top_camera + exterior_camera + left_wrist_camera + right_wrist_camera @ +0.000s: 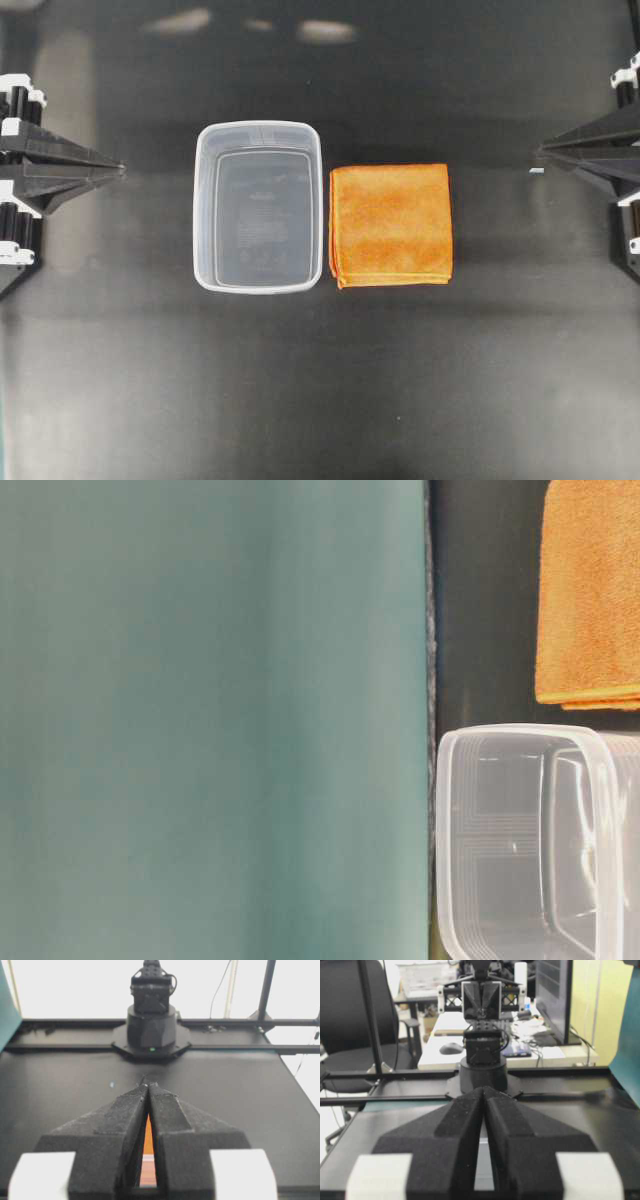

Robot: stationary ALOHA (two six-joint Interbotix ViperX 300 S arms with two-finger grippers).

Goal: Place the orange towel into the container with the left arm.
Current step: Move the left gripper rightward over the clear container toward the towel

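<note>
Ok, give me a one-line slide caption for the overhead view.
Folded orange towel lying right beside an empty clear container on a black table, both arms parked at the edges with jaws shut.

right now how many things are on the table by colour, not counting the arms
orange: 1, the folded towel
clear: 1, the plastic container, empty
total: 2, lying side by side on the black table
</note>
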